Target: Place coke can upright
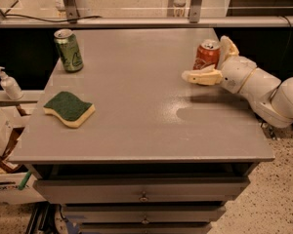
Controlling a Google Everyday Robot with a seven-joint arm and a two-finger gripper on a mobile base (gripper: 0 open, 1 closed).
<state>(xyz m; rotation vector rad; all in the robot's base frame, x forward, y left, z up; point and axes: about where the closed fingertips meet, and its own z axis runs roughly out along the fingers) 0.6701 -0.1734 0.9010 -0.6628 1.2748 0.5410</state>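
Coke can [206, 55] stands upright on the grey counter [136, 87], near the far right corner. The gripper [206, 61] reaches in from the right edge, fingers [201, 76] spread wide either side of it, not clamped. Green can [68, 50] at the far left corner, green sponge [69, 109] by the left edge.

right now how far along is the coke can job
Done: the coke can stands upright on the table, near a far corner. In hand: the gripper brackets it, fingers open. Left: pull the arm back without knocking the can over.
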